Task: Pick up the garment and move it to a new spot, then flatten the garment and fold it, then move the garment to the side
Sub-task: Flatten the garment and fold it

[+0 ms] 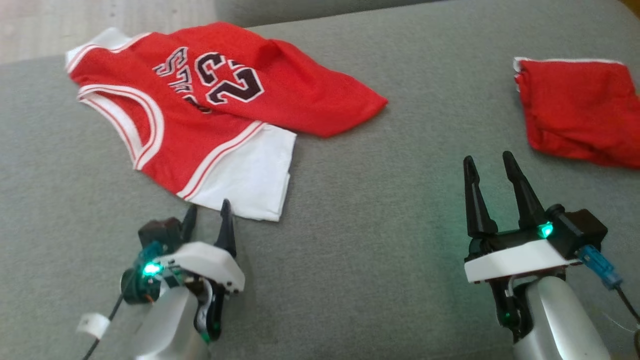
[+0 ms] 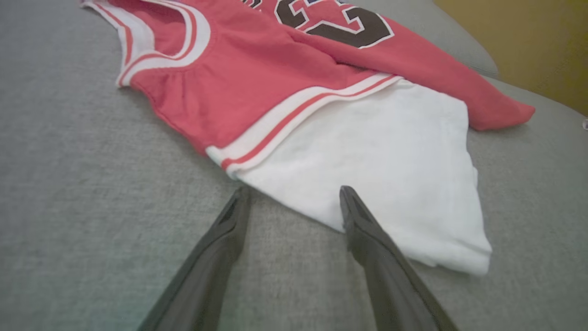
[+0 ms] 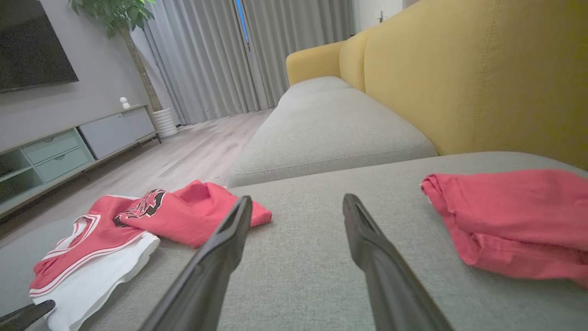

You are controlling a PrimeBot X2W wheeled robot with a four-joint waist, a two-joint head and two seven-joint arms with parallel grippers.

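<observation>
two open grippers over a grey sofa cushion, the left one at the edge of a red basketball jersey.

the left gripper (image 1: 209, 206), fingers spread wide and holding nothing, points at the white panel (image 2: 390, 184) of the jersey (image 1: 200, 115); whether a fingertip touches the cloth cannot be told. the right gripper (image 1: 488, 159), also wide and empty, hangs over bare cushion (image 1: 375, 200), well apart from the jersey. the jersey lies rumpled on the robot's left, one side doubled over: thin red knit, white striped trim, dark numerals. it looks light, limp and slightly slick, so pinching a trimmed edge or corner should hold better than the loose middle. a second red cloth (image 1: 580, 115), folded, lies far right.
</observation>
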